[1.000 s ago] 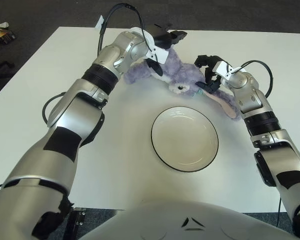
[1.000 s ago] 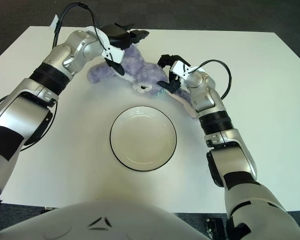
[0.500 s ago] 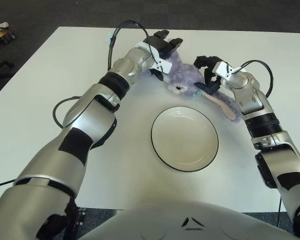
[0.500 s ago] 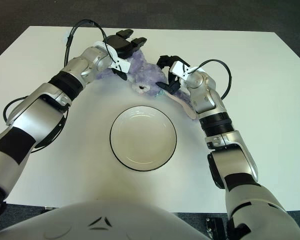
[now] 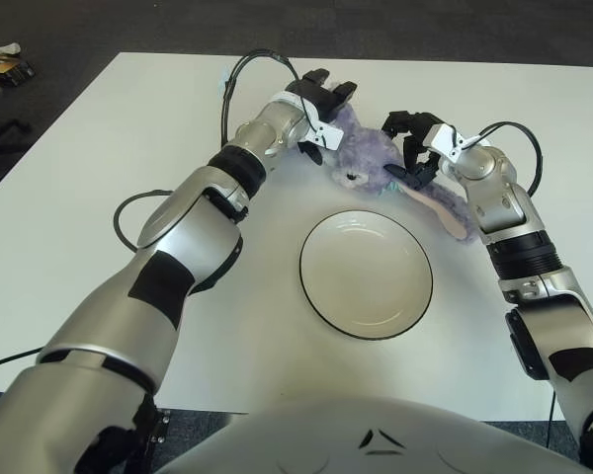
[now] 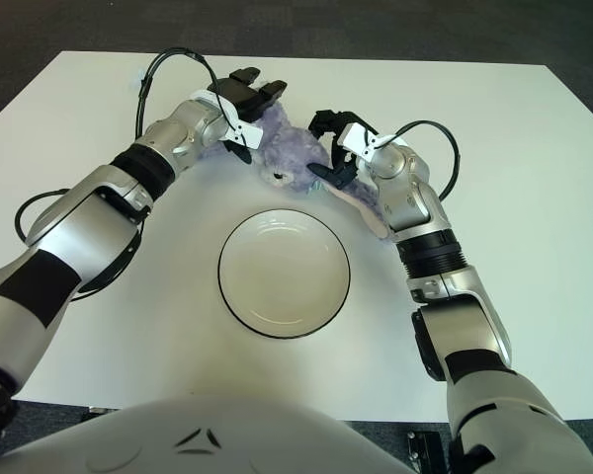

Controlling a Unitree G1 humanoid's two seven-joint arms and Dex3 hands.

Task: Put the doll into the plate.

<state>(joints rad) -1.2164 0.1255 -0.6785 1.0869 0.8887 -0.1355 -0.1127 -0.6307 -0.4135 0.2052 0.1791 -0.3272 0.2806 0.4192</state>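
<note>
Doll lies on the white table, beyond the far rim of the plate, not in it. It's purple plush, with a pink ear or foot trailing toward the robot's right.

Over the last second the left hand has come down at the doll's far-left part. Its fingers are at the plush, but whether they truly pinch it can't be told. The right hand has barely moved: fingers curled over the doll's right side, contact likely, grip unconfirmed.

Judgement: both hands are bracketing the doll for a two-sided grasp. No lift yet; the plate is empty and close below, so transfer should be short once the grip is firm.
</note>
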